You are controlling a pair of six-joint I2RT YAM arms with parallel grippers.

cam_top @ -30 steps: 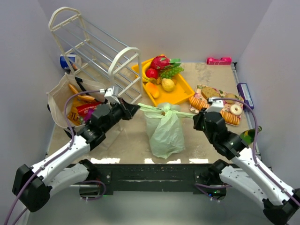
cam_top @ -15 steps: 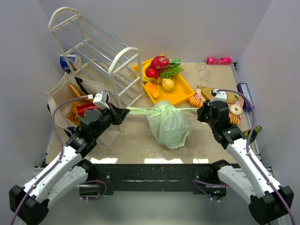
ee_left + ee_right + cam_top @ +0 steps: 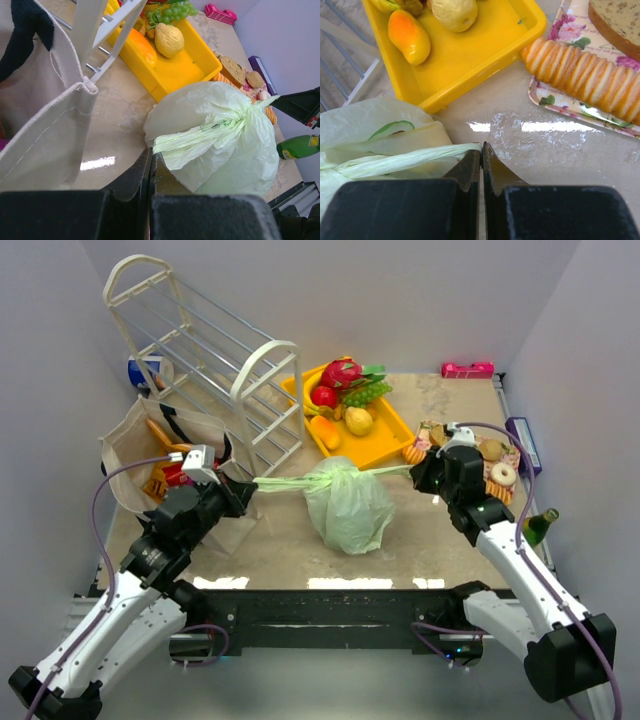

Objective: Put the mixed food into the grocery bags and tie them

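Across the table's (image 3: 440,540) middle, tying is underway: left gripper (image 3: 245,490) pinches 1 handle (image 3: 285,483) of the pale-green bag (image 3: 347,508), right gripper (image 3: 416,472) the other, both taut. Next, likely pull tighter, then release.

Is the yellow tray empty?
No, the yellow tray has toy fruit in it, like green grapes and a red fruit.
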